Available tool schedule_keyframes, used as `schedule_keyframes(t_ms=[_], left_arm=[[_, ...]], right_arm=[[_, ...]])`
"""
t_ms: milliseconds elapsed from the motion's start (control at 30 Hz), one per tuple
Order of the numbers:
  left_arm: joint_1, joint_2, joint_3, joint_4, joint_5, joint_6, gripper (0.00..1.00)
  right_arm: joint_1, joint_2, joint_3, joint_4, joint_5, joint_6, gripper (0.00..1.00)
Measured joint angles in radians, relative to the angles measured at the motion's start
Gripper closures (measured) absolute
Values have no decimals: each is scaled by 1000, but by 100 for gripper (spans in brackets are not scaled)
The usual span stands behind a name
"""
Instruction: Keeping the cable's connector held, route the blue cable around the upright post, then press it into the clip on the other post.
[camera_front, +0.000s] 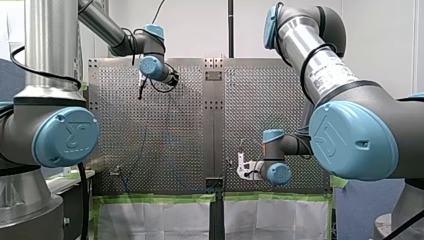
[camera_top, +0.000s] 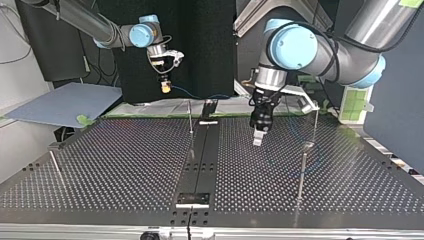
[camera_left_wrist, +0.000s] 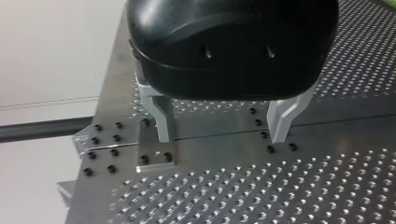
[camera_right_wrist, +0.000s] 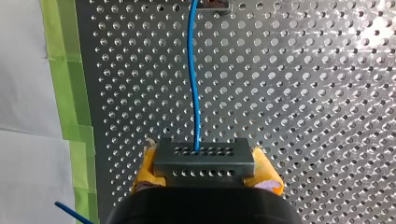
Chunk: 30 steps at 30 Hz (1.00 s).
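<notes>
Holey metal table (camera_right_wrist: 303, 93) lies under both arms. My right gripper (camera_right_wrist: 205, 159) squeezes the grey connector (camera_right_wrist: 205, 168); the blue cable (camera_right_wrist: 192, 70) runs straight ahead of it. My left gripper (camera_left_wrist: 223, 135) is spread wide, nothing between. Winding it round and clipping it in look not yet done.

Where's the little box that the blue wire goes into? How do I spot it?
Start at the big metal table full of holes and find my right gripper, the one with yellow-padded fingers. Squeezed between them is the connector, a small dark grey block. Only it has two neat rows of tiny holes and the blue cable plugged into it.
</notes>
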Motion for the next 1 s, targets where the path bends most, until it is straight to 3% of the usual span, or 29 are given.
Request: schedule_keyframes(t_ms=[600,1000], left_arm=[[-7,-22,3,113,-149,149,0],[-40,-102,28,150,-239,239,0]], right_arm=[[4,0,0,0,0,-1,100],[5,0,0,0,0,-2,100]])
